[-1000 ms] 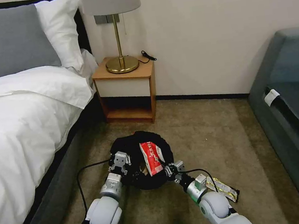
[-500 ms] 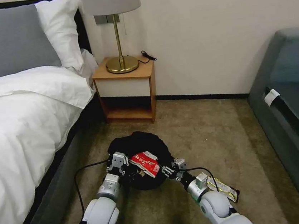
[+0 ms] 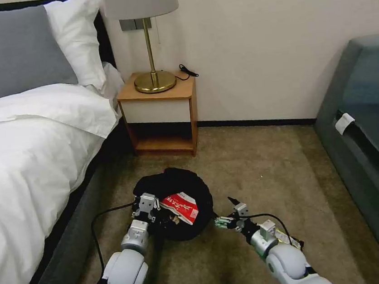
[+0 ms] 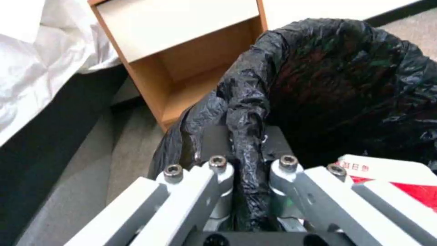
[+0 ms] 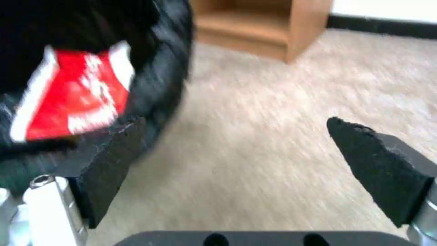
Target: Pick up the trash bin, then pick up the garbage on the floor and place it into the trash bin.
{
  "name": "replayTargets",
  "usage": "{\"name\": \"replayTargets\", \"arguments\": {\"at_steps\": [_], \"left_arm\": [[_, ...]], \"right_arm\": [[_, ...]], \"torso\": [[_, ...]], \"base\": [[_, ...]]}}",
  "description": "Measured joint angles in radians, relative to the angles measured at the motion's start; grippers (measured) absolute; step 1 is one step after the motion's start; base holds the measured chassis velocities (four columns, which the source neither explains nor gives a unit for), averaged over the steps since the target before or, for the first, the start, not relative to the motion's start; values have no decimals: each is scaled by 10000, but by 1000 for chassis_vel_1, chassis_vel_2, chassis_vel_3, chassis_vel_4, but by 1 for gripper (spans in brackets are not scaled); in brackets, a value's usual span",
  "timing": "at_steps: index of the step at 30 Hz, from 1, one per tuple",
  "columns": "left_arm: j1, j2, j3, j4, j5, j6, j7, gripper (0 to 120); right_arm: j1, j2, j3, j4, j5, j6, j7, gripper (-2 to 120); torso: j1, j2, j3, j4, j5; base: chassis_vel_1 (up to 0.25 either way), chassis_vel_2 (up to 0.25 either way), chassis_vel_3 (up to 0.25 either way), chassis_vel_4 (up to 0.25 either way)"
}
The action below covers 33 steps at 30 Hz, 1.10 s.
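Observation:
The trash bin [image 3: 176,184], lined with a wrinkly black bag, is held over the carpet in front of me. My left gripper [image 3: 147,207] is shut on its near-left rim; in the left wrist view the left gripper [image 4: 248,167] pinches the fold of the trash bin's liner [image 4: 337,75]. A red-white snack packet [image 3: 182,207] lies tilted in the bin's mouth, also seen as the snack packet [image 5: 77,92] and the packet [image 4: 391,176]. My right gripper [image 3: 224,211] hangs open just right of the bin, empty; the right gripper [image 5: 241,153] is beside the bin [image 5: 159,68]. A dark silvery bar wrapper [image 3: 291,241] lies on the floor, partly under my right arm.
A bed [image 3: 26,147] runs along the left. A wooden nightstand [image 3: 161,118] with a brass lamp [image 3: 149,46] stands behind the bin against the wall. A dark sofa [image 3: 371,139] fills the right. A black cable [image 3: 102,220] loops by my left arm. Open carpet [image 3: 265,169] lies between.
The snack packet, upright at the bin a second ago, tipped over and now lies in the bin's mouth. My right gripper drew back to the right, away from the bin.

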State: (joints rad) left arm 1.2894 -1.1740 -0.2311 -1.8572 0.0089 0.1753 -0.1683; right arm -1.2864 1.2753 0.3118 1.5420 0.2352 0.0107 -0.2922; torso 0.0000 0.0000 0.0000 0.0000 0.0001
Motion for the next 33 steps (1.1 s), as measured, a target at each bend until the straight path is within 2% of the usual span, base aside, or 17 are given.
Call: {"name": "replayTargets", "arguments": {"at_steps": [9, 11, 16, 29, 33], "left_arm": [[-92, 40, -83, 164, -6, -33, -18, 4], [-42, 57, -82, 252, -11, -61, -17, 4], [-38, 62, -77, 394, -12, -93, -16, 4], [81, 206, -92, 314, 0, -154, 25, 4], [90, 232, -80, 316, 52, -319, 25, 4]], "right_arm": [[-111, -957, 515, 5, -223, -1365, -80, 100], [-63, -1402, 695, -58, -238, -1975, -381, 100], [158, -1936, 870, -321, -200, -2565, -906, 100], [882, -2345, 570, -1350, -335, -3173, -1731, 100], [1253, -2341, 388, -1791, -509, -3299, -2257, 100]], "torso": [[0, -1, 0, -1, 1], [0, 0, 0, -1, -1], [0, 0, 0, 0, -1], [0, -1, 0, -1, 0], [0, -1, 0, 0, -2]], "base": [[0, 0, 0, 0], [0, 0, 0, 0], [0, 0, 0, 0], [0, 0, 0, 0], [0, 0, 0, 0]]}}
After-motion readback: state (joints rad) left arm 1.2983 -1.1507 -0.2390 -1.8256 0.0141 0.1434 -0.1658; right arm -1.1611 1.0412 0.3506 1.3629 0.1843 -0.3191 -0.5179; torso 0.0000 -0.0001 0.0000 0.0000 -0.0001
